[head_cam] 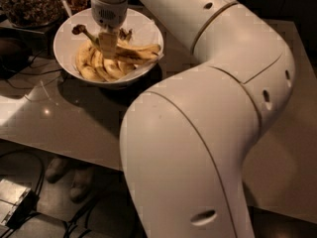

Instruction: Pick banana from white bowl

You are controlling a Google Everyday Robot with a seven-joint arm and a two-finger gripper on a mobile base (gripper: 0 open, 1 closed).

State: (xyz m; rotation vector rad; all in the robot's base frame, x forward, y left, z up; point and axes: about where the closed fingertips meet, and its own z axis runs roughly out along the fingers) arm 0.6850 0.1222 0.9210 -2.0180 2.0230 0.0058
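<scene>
The white bowl stands at the table's far left and holds a few bananas. My gripper reaches straight down into the bowl's middle. It is shut on the banana, a yellow one with brown streaks. The banana's blackened stem end points up to the left, above the other fruit. Plainer yellow bananas lie beneath it in the bowl. The gripper hides the banana's middle.
A clear container of brown granola-like food stands just behind and left of the bowl. My own large white arm covers the middle and right of the grey table. Cables and a small box lie left, off the table edge.
</scene>
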